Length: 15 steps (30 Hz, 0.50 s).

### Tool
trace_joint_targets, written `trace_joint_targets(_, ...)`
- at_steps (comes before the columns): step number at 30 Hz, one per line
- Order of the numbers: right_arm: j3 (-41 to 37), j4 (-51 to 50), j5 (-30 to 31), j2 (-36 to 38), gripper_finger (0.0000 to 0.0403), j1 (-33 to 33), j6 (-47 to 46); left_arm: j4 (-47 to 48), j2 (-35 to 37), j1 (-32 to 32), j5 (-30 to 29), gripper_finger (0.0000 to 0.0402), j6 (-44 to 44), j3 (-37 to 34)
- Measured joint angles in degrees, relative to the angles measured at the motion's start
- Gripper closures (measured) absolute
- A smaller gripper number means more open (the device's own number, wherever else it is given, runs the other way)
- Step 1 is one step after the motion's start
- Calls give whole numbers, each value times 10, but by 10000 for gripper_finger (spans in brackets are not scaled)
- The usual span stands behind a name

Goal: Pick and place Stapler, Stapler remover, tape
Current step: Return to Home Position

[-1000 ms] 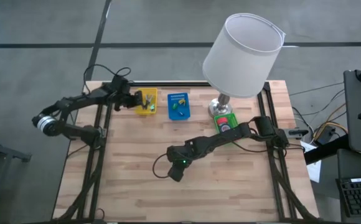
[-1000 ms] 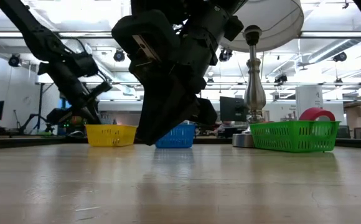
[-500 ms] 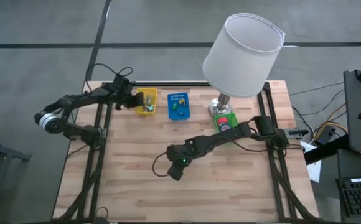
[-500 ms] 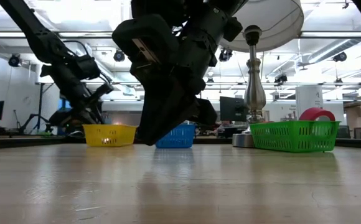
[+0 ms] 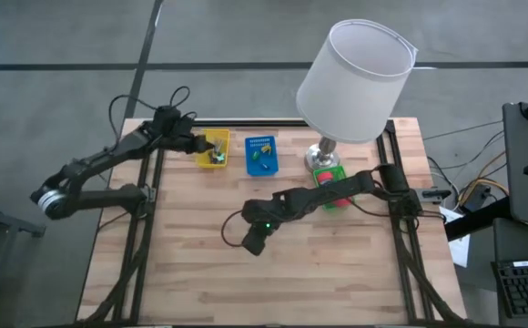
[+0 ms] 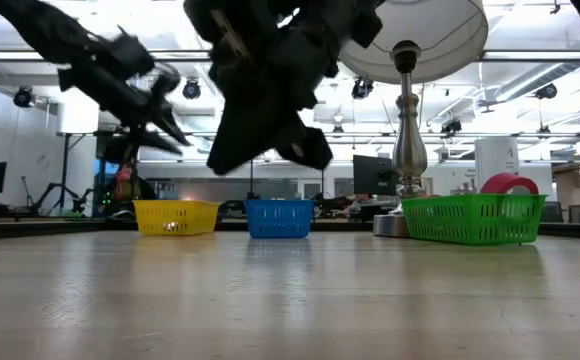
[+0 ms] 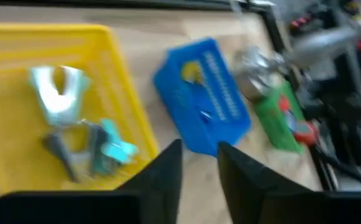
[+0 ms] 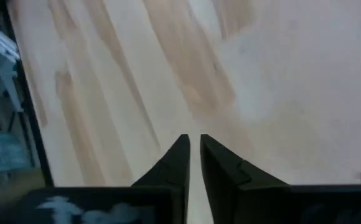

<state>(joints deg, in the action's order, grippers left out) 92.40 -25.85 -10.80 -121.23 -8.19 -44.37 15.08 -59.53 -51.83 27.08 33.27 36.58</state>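
Observation:
Three small baskets stand along the table's far side. The yellow basket (image 5: 214, 148) (image 7: 18, 56) holds a silver staple remover (image 7: 59, 99) and a teal one (image 7: 109, 149). The blue basket (image 5: 261, 155) (image 7: 202, 93) holds small items. The green basket (image 5: 323, 171) (image 6: 475, 218), by the lamp's foot, holds a red tape roll (image 6: 508, 183) (image 7: 300, 129). My left gripper (image 5: 191, 144) (image 7: 198, 155) hangs above the yellow basket's left side, narrowly open and holding nothing. My right gripper (image 5: 253, 240) (image 8: 193, 146) is shut and empty above the bare table middle.
A lamp with a large white shade (image 5: 353, 80) stands on its base (image 6: 395, 222) at the far right, and its shade overhangs the green basket. My right arm (image 5: 337, 189) lies across that basket. The wooden table top (image 5: 200, 264) shows bare boards in front.
My left gripper has risen from inside the yellow basket to well above it and drawn slightly toward the table's right edge. My right gripper has lifted up from near the table top, shifting a little left.

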Motion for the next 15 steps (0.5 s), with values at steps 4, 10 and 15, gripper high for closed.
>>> trace_joint_targets(4, -1, 29, 23, 19, 392, 0, 37, 24, 68, 63, -4, 374, 1, -8)
trace_joint_targets(10, -3, 80, 30, 26, 394, 0, 92, 24, 160, 201, -77, 394, 14, -35)
trace_joint_targets(15, -4, 67, 32, 19, 394, 1, 107, 24, 189, 324, -122, 396, 22, -67)
